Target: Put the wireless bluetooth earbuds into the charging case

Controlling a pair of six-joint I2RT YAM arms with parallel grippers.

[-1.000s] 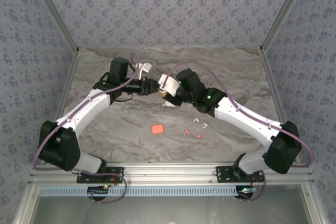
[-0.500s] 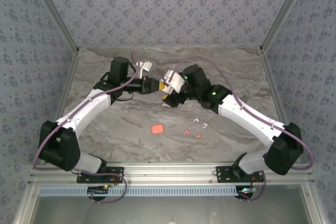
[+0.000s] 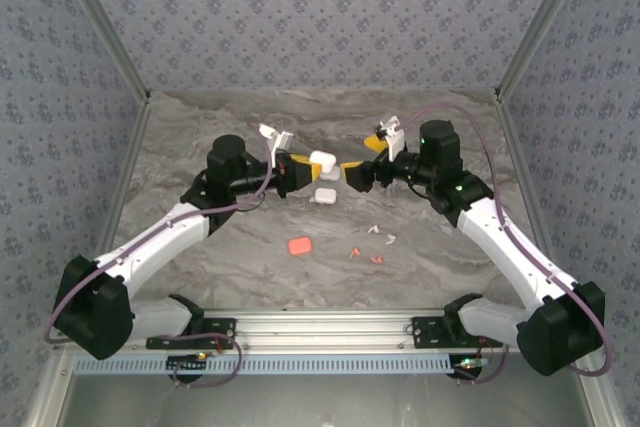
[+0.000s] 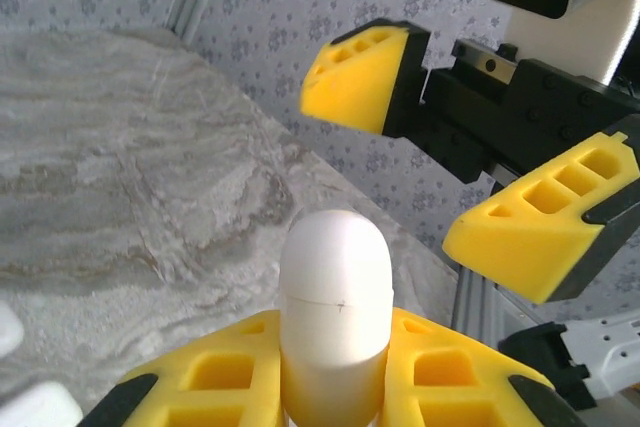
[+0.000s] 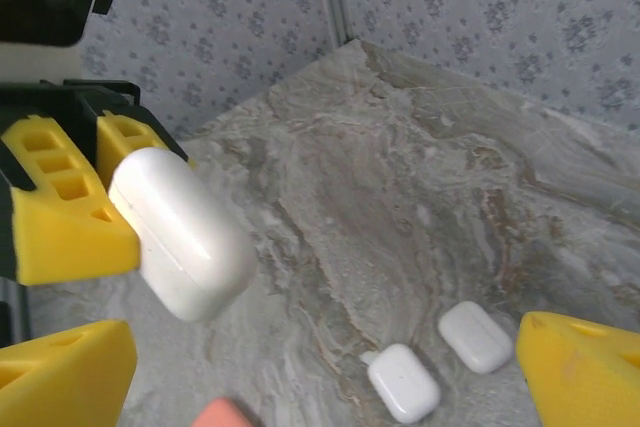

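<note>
The grey marbled table (image 3: pixel 240 277) carries everything, with patterned walls on three sides. The left arm (image 3: pixel 150 247) and the right arm (image 3: pixel 510 247) both reach in toward the middle of the far half, and their tools face each other well above the surface.

The left gripper (image 3: pixel 303 165) has its yellow fingers (image 4: pixel 225 367) pressed onto a white charging case (image 3: pixel 322 160). It pinches the lower part of the case, and the rounded end sticks out toward the other tool. The case's lid seam shows as a thin line, and the lid looks closed.

The right gripper (image 3: pixel 358 162) is spread wide. Its yellow fingers (image 4: pixel 365 77) stand to one side of the case's free end, near it but not touching.

Below the held case, two more white cases (image 5: pixel 403 382) lie side by side on the table. A red-orange case (image 3: pixel 299 246) lies nearer the arm bases, a little left of centre.

The earbuds lie loose on the table to the right of the red-orange case, well apart from the held case. The white earbuds (image 3: pixel 372 230) are farther from the arm bases, with the red earbuds (image 3: pixel 377 259) just in front of them.
</note>
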